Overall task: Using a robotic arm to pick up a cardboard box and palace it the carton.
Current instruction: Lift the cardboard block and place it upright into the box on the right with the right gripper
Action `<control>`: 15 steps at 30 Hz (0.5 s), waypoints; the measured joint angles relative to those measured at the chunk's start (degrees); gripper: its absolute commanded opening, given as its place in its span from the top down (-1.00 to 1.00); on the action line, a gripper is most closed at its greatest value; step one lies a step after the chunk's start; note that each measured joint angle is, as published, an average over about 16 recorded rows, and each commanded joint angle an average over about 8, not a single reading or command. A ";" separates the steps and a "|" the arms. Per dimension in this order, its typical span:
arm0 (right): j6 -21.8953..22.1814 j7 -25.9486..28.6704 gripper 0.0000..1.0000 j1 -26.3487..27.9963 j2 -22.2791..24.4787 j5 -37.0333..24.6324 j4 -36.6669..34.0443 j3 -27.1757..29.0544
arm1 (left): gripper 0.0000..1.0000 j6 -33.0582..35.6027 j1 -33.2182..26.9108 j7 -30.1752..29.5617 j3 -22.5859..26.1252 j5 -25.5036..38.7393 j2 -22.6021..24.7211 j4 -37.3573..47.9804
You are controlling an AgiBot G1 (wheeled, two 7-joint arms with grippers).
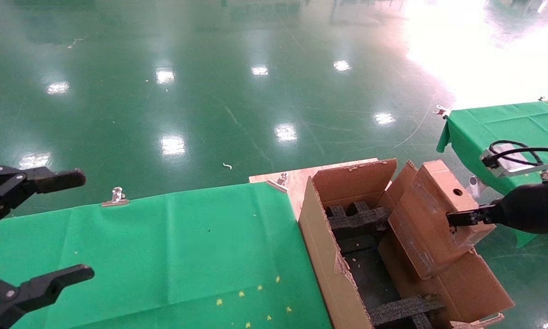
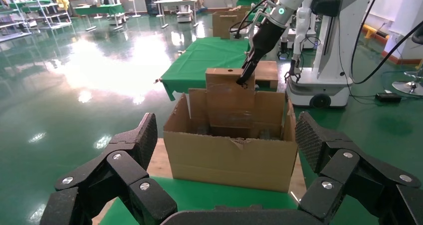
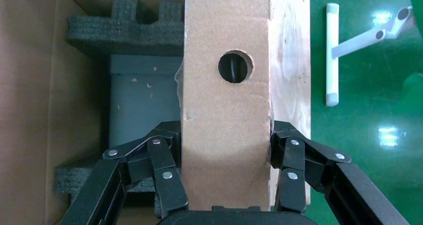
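Right end effector is clamped on the cardboard box, one finger pressed to each long side, the face with the round hole turned up toward the wrist camera. In the head view you see the box held tilted above the right part of the carton, its lower end already inside the carton along the right-hand wall and not yet down among the black foam strips. Whether it touches the wall cannot be told.

Left end effector is parked at the near left over the green-clothed surface, fingers spread wide, holding nothing.

Handling, as a judgement: the box looks light and fairly stiff, plain corrugated board. The side walls show no buckling under the fingers, so your grip seems adequate. Clear tape bands on the faces would be slick; the bare cardboard sides you hold now look like the better purchase. Squeeze harder and the walls may cave, since the hole suggests a mostly hollow interior.

The carton's torn flap edges and the foam dividers are the likely snag points. You will probably need to level the box and line it up with a gap between the foam strips before lowering.
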 measured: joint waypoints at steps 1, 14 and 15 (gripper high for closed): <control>0.26 0.60 1.00 -0.28 -0.15 -0.32 0.06 -0.20 | -1.00 0.00 0.00 0.00 0.00 0.00 0.00 0.00; 5.32 9.13 1.00 -4.71 -2.90 -4.19 0.22 -2.75 | -1.00 0.00 0.00 0.00 0.00 0.00 0.00 0.00; 5.81 9.75 1.00 -5.10 -3.15 -4.53 0.22 -2.95 | -1.00 0.00 0.00 0.00 0.00 0.00 0.00 0.00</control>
